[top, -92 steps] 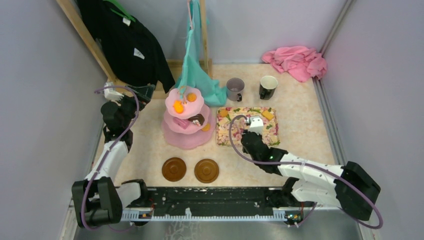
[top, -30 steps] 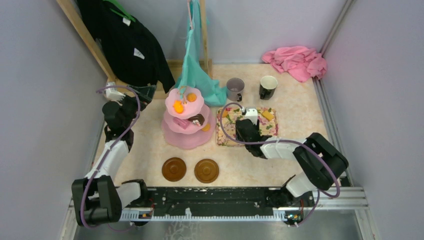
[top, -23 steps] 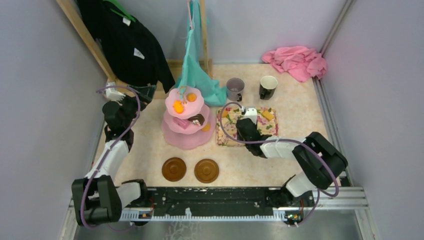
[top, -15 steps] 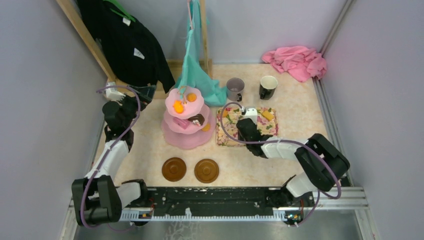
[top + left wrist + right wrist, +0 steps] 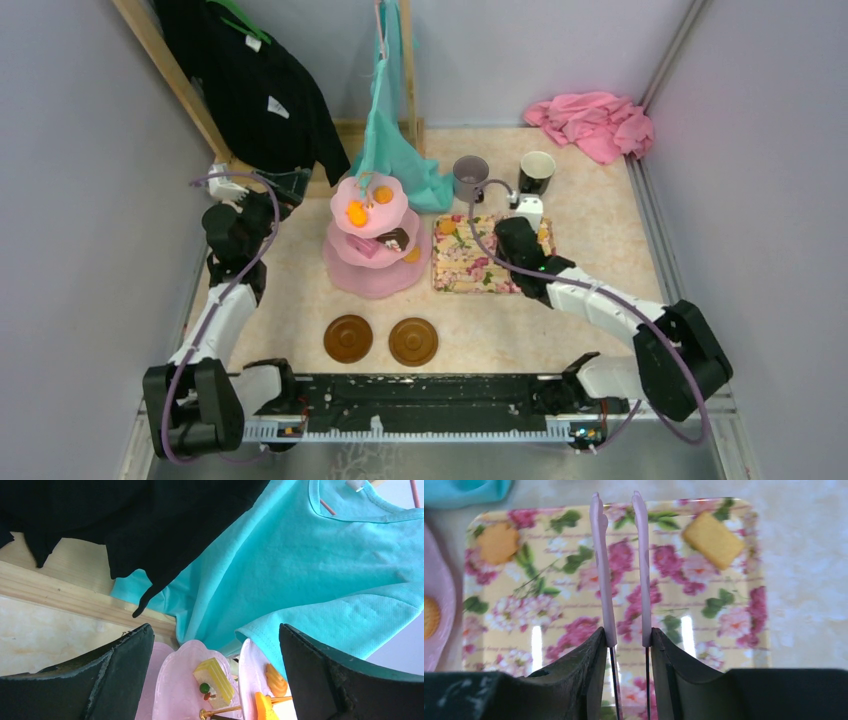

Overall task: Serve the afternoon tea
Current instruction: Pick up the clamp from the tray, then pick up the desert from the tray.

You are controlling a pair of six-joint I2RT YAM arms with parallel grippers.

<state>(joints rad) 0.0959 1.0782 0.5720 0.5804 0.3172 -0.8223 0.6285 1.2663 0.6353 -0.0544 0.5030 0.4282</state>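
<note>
one pink three-tier scalloped stand is set left of centre on the table. five toy cakes can be counted on it from above: two orange cakes on the top tier, one brown cake and one pink cake on the middle tier, and one more orange piece on the bottom. one floral tray just right of the stand holds two more, an orange flower-shaped cake and a yellow cake. beyond the tray are two mugs, one grey mug and one black white-lined mug. two brown discs lie side by side near the arm bases.

the left gripper is spread wide with nothing between its fingers, facing the stand. the right gripper hangs over the tray, pressed onto two thin pink blades, apparently pink tongs, whose tips stand slightly apart.
</note>
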